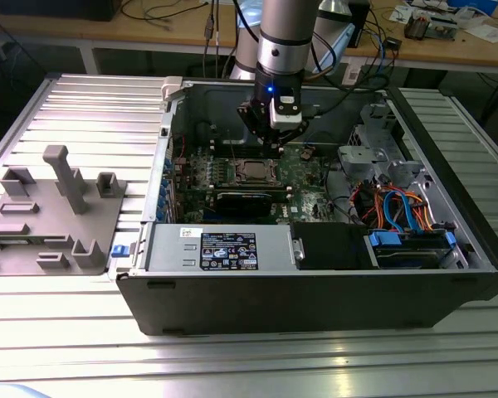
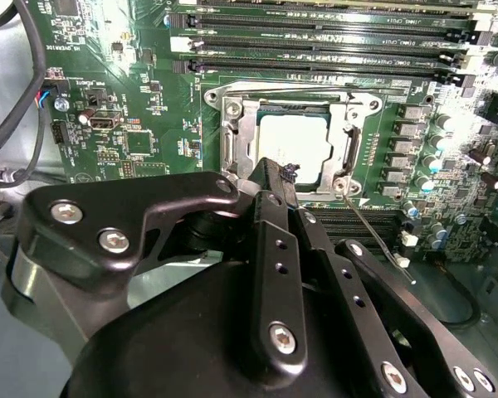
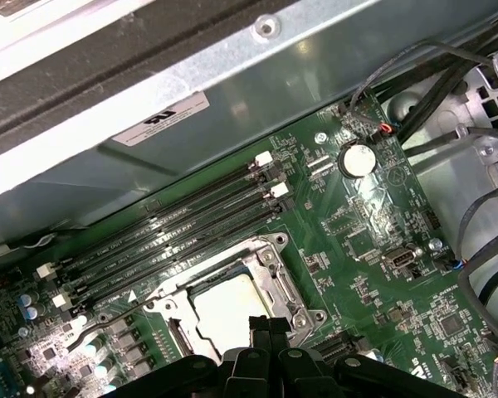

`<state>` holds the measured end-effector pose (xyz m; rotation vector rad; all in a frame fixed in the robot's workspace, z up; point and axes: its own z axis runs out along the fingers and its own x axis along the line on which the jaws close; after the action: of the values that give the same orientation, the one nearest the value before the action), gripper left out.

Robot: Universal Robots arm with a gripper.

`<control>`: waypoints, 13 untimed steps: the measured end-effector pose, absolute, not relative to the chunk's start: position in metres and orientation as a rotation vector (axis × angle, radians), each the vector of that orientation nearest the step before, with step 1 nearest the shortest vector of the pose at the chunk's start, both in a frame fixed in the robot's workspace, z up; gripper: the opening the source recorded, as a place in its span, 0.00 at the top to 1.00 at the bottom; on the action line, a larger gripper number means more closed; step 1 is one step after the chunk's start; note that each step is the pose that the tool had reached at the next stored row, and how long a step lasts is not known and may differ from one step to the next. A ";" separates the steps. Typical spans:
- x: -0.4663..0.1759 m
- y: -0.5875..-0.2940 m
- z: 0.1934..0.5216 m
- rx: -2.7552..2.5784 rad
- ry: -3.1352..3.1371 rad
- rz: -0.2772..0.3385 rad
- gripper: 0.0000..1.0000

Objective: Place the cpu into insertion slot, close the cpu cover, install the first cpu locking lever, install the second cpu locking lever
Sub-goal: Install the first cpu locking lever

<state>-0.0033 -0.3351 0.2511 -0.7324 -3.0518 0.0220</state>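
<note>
One closed pair of fingers, the gripper (image 2: pixel 275 178) hovered at centre frame in the second wrist view, tips together just beside the cpu cover (image 2: pixel 232 137) already lowered over the cpu (image 2: pixel 295 145), seemingly to press a locking lever (image 2: pixel 369 228).

Open room above cpu cover (image 2: pixel 292 149), memory slots (image 2: pixel 315 41) beside.

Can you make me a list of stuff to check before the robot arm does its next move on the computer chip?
1. cpu sits in the insertion slot: ok.
2. cpu cover is down around the chip: ok.
3. One locking lever is latched: not ok, it sticks out loose.
4. gripper is over the socket edge: ok.
5. Gripper is empty: ok.
</note>
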 end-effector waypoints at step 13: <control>-0.003 -0.335 0.251 -0.689 -3.062 0.022 0.89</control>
<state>-0.0033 -0.3351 0.2511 -0.6895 -3.0620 0.0221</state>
